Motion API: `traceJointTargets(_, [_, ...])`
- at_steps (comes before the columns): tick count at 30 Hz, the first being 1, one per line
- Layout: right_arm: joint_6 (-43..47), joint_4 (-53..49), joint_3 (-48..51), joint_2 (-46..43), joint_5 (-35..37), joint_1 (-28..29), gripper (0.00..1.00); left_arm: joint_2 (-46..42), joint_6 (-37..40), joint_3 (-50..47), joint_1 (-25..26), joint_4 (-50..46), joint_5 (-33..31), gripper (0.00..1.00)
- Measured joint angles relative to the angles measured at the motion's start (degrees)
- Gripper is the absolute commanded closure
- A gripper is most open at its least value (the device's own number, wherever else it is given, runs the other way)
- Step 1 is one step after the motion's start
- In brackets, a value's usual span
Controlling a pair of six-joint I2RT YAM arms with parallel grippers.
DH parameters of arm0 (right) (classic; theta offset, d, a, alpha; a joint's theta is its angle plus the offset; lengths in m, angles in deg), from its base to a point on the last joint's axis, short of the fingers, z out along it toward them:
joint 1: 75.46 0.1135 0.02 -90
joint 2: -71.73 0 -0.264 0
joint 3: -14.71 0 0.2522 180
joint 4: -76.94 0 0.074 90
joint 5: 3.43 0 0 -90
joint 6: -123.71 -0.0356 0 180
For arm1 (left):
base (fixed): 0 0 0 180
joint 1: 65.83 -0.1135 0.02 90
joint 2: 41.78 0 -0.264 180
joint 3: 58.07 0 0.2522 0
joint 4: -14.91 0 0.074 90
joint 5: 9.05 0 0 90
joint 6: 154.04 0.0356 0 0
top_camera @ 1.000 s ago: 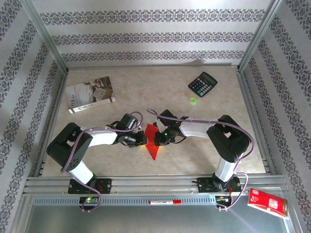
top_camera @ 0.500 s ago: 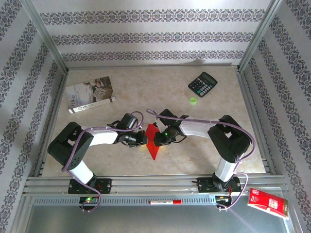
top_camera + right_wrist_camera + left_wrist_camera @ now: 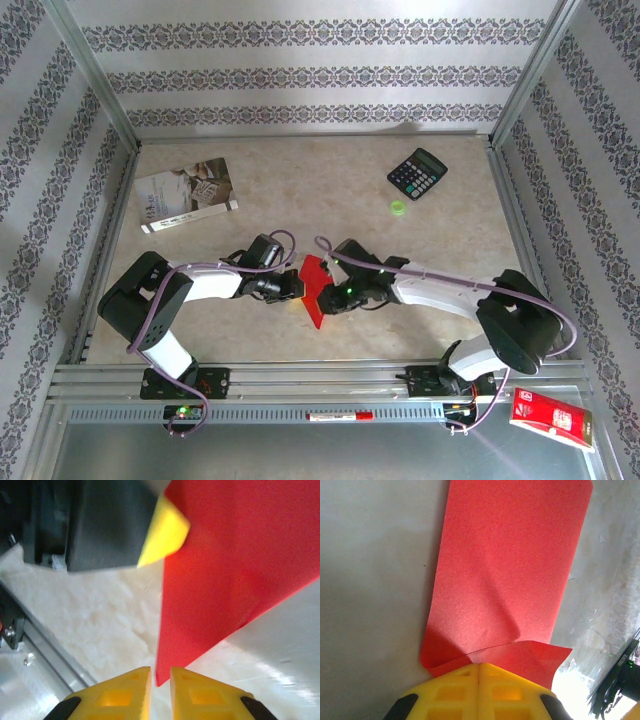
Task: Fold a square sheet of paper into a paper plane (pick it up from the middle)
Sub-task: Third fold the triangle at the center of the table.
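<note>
No legible text — print on the booklet (image 3: 186, 195), the calculator (image 3: 417, 173) keys and the red packet (image 3: 552, 417) too small

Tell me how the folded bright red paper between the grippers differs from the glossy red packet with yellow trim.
Shape: the folded bright red paper tapers to a point; the glossy red packet with yellow trim is rectangular. Place: the paper sits mid-table; the packet lies beyond the near rail, by the right arm's base. Surface: the paper is plain; the packet carries white print. Both are red.
</note>
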State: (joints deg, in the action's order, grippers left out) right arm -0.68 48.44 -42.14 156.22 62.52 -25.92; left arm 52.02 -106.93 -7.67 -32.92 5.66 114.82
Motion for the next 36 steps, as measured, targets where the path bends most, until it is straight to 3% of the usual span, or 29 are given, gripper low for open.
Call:
traceJointTargets(5, [-5.07,6.8,1.4,4.26,-0.48,3.98,0.87,0.0,0.02,0.0,0.0,0.0,-0.02,0.98])
traceJointTargets(16, [-7.74,12.74,5.03,7.54,-0.46,4.09,0.91,-0.37,0.02,0.0,0.09,-0.33,-0.44,0.97])
traceJointTargets(26, [-8.85,18.86,7.34,8.09,-1.99,3.85,0.93,-5.79,-0.9,0.0,0.13,-4.11,-1.29,0.81])
traceJointTargets(31, [-9.88,21.75,8.59,8.11,-2.45,3.85,0.93,-12.13,-3.93,-0.7,2.03,-3.85,-1.01,0.91])
traceJointTargets(36, [-10.51,23.12,9.11,8.2,-2.64,3.85,0.94,-12.22,-7.39,-3.98,5.38,-2.64,-0.35,1.0])
